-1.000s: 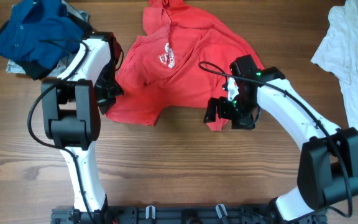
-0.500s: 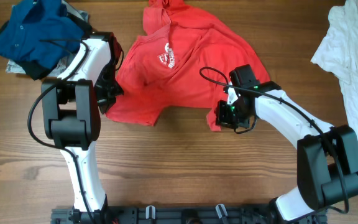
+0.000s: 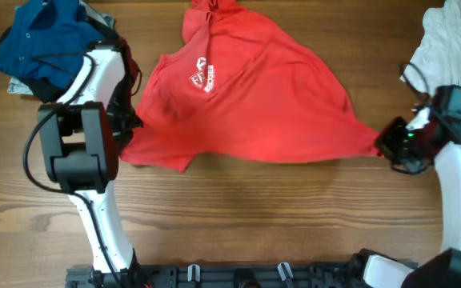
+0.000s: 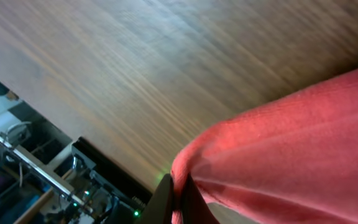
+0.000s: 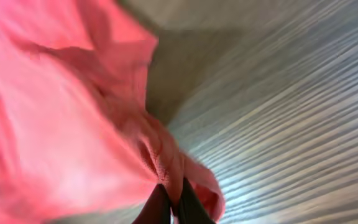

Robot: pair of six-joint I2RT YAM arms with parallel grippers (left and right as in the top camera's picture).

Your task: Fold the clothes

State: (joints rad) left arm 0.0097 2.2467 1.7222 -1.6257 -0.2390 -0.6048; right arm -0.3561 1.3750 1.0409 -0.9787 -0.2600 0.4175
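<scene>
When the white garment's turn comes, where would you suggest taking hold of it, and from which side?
Probably the white garment by its bunched far end, pinched from above: the cloth rises in folds there, while lower down it lies flatter.

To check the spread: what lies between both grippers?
The red T-shirt spans from left gripper to right gripper, both shut on it; overhead view shows it.

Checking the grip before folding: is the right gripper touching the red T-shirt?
Touching. The right wrist view shows the right gripper shut on a bunched edge of the red T-shirt.
</scene>
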